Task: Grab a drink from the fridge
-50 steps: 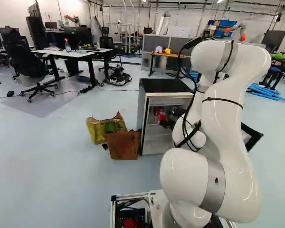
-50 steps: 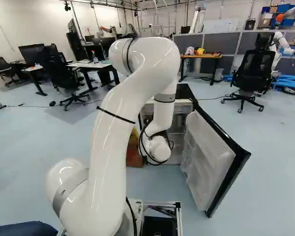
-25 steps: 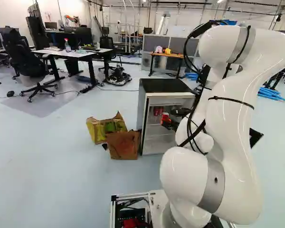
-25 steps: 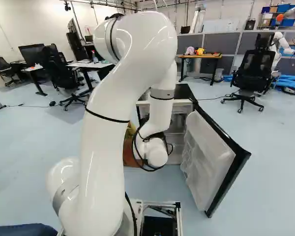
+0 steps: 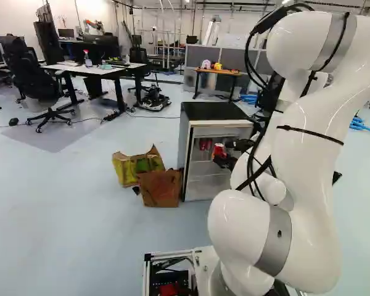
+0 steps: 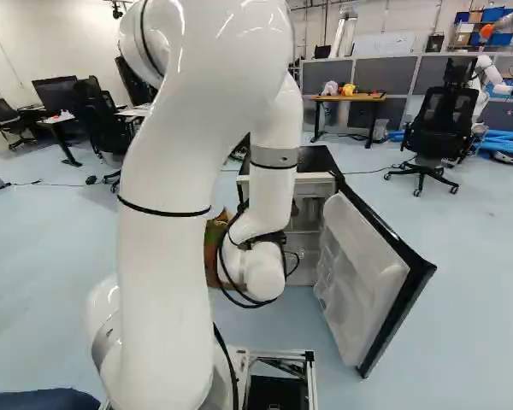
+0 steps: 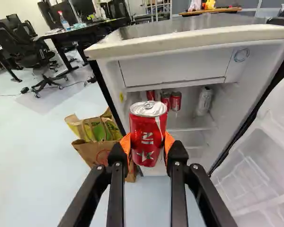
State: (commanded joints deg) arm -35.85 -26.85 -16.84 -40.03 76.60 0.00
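Observation:
In the left base view my gripper (image 5: 224, 159) is at the front of the open fridge (image 5: 187, 161), a red can (image 5: 219, 150) in its grasp. The wrist view shows the gripper (image 7: 148, 147) shut on the red can (image 7: 147, 130), an orange pad pressing each side; the can stands upright. Beyond it, on the fridge's upper shelf, are several red cans (image 7: 175, 100) and a silver can (image 7: 204, 101). The right base view hides the gripper behind the arm.
The fridge door (image 6: 368, 273) stands swung out to the right. Paper and yellow-green bags (image 5: 160, 187) sit on the floor against the fridge's left side. A black office chair (image 6: 433, 128) is farther back, near another robot (image 6: 483, 85).
The arm has drawn back from the fridge toward the base, its upper part looming larger, and the held can has come along with the gripper. The base has not moved.

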